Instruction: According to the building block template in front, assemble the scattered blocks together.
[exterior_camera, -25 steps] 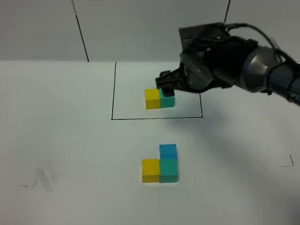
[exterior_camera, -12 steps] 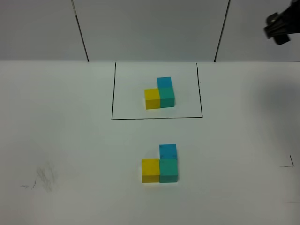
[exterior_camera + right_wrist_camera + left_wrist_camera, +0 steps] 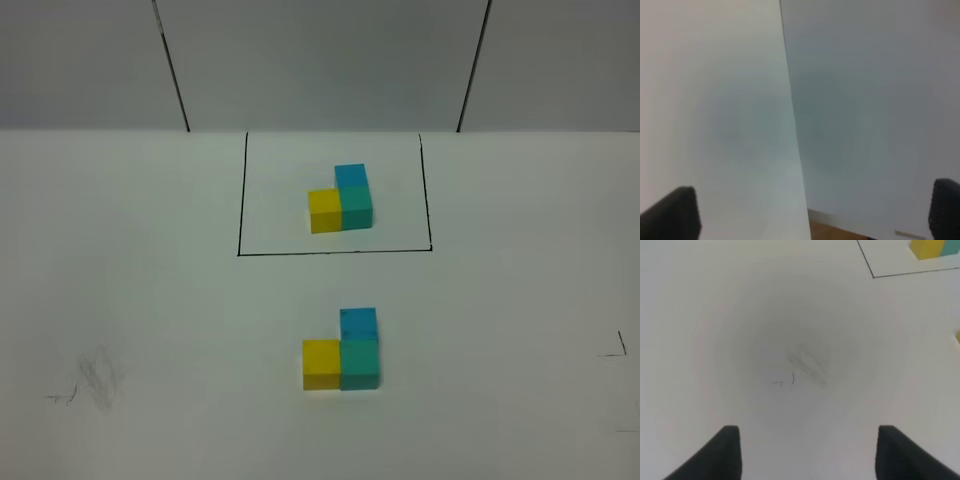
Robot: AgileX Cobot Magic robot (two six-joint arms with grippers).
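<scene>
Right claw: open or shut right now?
Open. In the right wrist view its two dark fingertips sit at opposite edges of the picture, wide apart, with nothing between them; white table top and grey wall behind.

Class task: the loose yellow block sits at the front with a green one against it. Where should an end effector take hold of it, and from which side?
Grip the yellow block from above, on its near and far faces. Both look free, whereas the green block sits flush against its right face, leaving no room for a finger there. The blue block lies behind the green one.
</scene>
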